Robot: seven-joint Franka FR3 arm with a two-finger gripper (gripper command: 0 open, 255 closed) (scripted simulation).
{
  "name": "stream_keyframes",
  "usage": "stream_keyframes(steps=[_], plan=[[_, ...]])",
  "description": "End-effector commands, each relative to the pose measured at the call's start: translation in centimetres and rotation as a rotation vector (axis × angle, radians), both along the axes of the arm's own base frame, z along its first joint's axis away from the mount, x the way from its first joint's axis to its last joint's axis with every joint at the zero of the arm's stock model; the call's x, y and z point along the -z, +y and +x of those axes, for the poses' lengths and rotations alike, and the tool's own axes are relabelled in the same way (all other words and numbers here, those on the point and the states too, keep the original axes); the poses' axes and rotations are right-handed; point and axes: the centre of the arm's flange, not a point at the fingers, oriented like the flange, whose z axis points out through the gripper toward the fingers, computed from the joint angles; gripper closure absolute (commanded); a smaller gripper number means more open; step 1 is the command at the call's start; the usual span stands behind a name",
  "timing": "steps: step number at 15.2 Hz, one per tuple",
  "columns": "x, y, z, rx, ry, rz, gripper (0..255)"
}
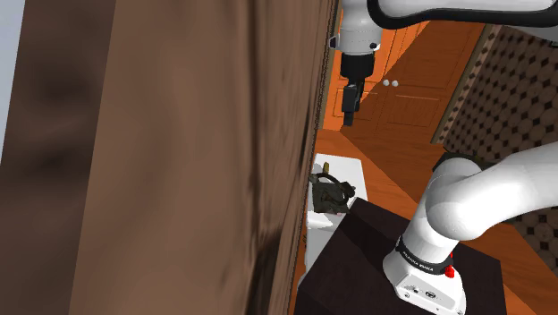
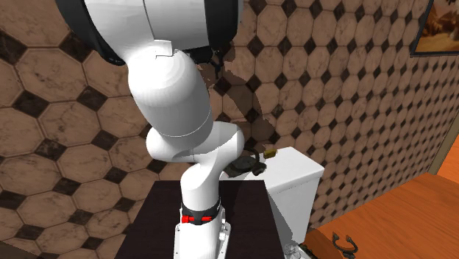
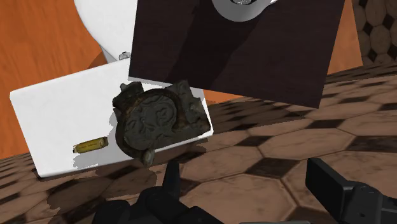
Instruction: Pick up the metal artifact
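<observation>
Dark artifact (image 3: 159, 121) lies on white toilet tank (image 3: 57, 111) against tiled wall (image 2: 353, 88).

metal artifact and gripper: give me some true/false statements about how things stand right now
The dark artifact rests on the white toilet tank. True.
The gripper is shut on the artifact. False: its fingers stand apart, holding nothing, away from the artifact.
A small yellowish object lies on the same tank, apart from the artifact. True.
The robot's stand is white. False: the stand is a dark box.
</observation>
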Motion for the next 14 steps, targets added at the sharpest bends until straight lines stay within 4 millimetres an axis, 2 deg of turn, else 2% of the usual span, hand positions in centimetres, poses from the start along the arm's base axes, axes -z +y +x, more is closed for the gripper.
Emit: stream_keyframes(steps=[1, 14], plan=[[0.0, 0.0, 0.0, 0.000, 0.000, 0.000, 0], [13.4, -11.1, 2.0, 0.016, -0.076, 0.065, 0]])
